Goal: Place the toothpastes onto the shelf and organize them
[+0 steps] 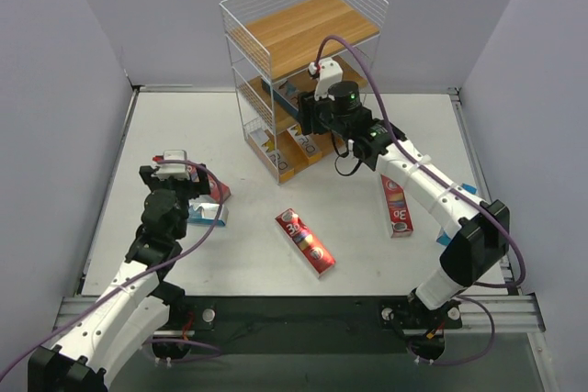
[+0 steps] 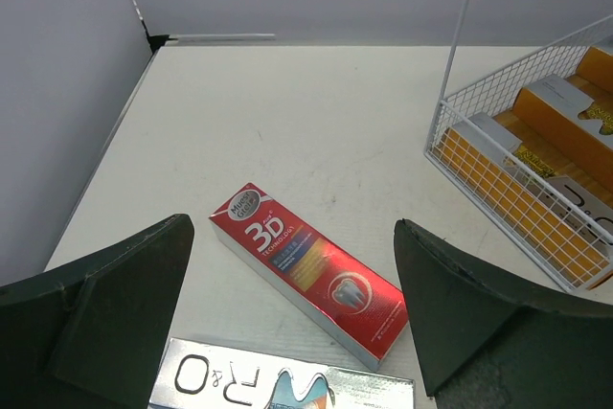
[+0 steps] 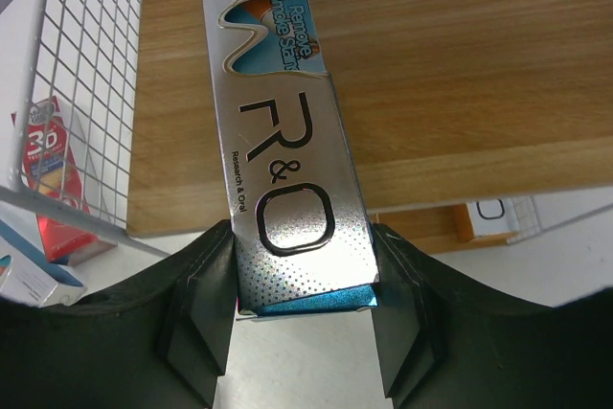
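While the right arm (image 1: 423,181) reaches from its base at the near right, elbow bent, far and leftward to the shelf (image 1: 303,32), its wrist sits at the front of the middle tier, and from above its jaws cannot be made out. The left arm (image 1: 124,296) rises from the near left and folds forward, its wrist hanging over a red carton (image 1: 220,192) and a pale carton (image 1: 208,215) that lie side by side on the white tabletop (image 1: 184,126). A second red carton (image 1: 305,242) lies flat at the centre and a third red carton (image 1: 396,205) to the right, well apart; orange-and-white cartons (image 1: 299,149) lie in the bottom tier. Plain grey walls (image 1: 55,61) close the left, far and right sides, and a black strip (image 1: 303,314) runs along the near edge. From the left wrist, the left jaws are released and spread wide, gripping nothing; the red carton, marked 3D, lies diagonally on the tabletop beyond them. The pale one, silver-faced and lettered R&O, lies just near of it, and the shelf's wire side stands to the right. From the right wrist, the right jaws are clenched on the near end of a silver carton (image 3: 287,170) lettered R&O, whose far end lies over a wooden board (image 3: 460,93) of the shelf; whether it touches the board I cannot tell.
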Controlling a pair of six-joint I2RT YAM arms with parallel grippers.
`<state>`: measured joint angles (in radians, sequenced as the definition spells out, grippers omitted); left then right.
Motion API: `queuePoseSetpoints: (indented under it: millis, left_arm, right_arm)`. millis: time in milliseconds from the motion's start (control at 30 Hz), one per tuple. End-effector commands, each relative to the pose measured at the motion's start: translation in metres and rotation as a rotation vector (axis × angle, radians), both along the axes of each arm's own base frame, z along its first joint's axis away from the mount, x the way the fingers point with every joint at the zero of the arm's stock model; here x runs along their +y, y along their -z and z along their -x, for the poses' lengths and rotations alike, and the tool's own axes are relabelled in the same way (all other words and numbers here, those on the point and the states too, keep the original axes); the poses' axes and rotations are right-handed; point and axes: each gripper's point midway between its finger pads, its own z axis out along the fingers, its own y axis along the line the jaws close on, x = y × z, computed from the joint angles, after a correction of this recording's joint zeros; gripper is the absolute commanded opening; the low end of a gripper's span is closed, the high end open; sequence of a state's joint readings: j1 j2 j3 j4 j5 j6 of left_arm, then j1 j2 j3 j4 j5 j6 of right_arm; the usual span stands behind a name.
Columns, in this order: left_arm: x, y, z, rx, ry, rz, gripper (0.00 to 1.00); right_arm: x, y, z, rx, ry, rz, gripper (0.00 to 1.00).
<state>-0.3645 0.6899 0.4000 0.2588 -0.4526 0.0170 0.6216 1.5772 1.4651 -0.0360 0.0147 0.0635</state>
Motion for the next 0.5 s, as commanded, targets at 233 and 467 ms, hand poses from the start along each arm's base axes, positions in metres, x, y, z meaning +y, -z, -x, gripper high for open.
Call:
queuePoseSetpoints:
  millis: [233,467]
  left_arm:
    - [0.002,-0.027,0.003,-0.096,0.006,0.008,0.97]
    - [-0.001,-0.030,0.004,-0.105,0.022,0.017,0.97]
  right_arm:
    - [0.042,-0.052,-0.014,-0.128,0.001,-0.169,0.27]
    - [0.054,-0.051,-0.002,-0.100,-0.049,-0.205,0.36]
